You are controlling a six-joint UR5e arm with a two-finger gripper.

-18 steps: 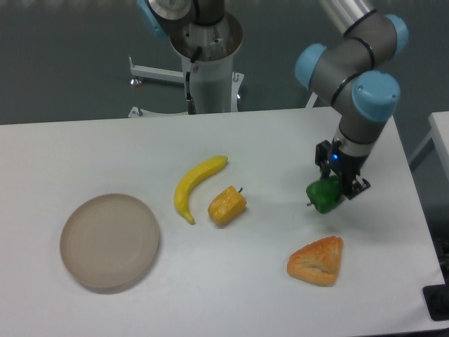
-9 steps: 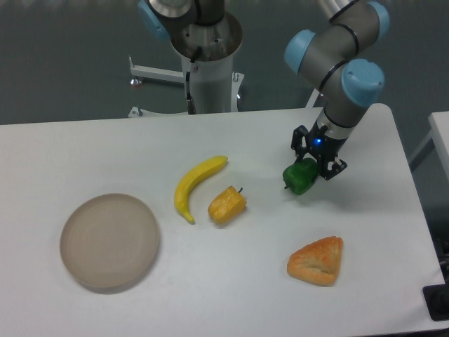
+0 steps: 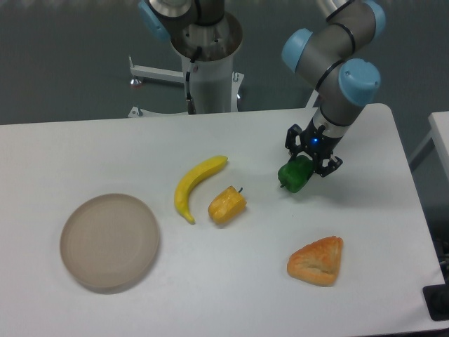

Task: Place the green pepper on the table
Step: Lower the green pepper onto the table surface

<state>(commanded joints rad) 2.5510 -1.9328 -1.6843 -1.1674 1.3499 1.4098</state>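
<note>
The green pepper [image 3: 294, 176] is small, glossy and bright green. It hangs in my gripper [image 3: 306, 163], whose fingers are shut on it from above, over the white table [image 3: 231, 281] right of centre. Whether the pepper touches the tabletop I cannot tell. It is to the right of the yellow-orange pepper [image 3: 226, 204], with a gap between them.
A banana [image 3: 196, 185] lies left of the yellow-orange pepper. A round beige plate [image 3: 109, 241] sits at the front left. A toy pastry [image 3: 317, 261] lies at the front right. The arm's base [image 3: 203, 63] stands beyond the table's far edge.
My gripper has carried the green pepper left and towards the back of the table, away from the pastry. Nothing else has moved.
</note>
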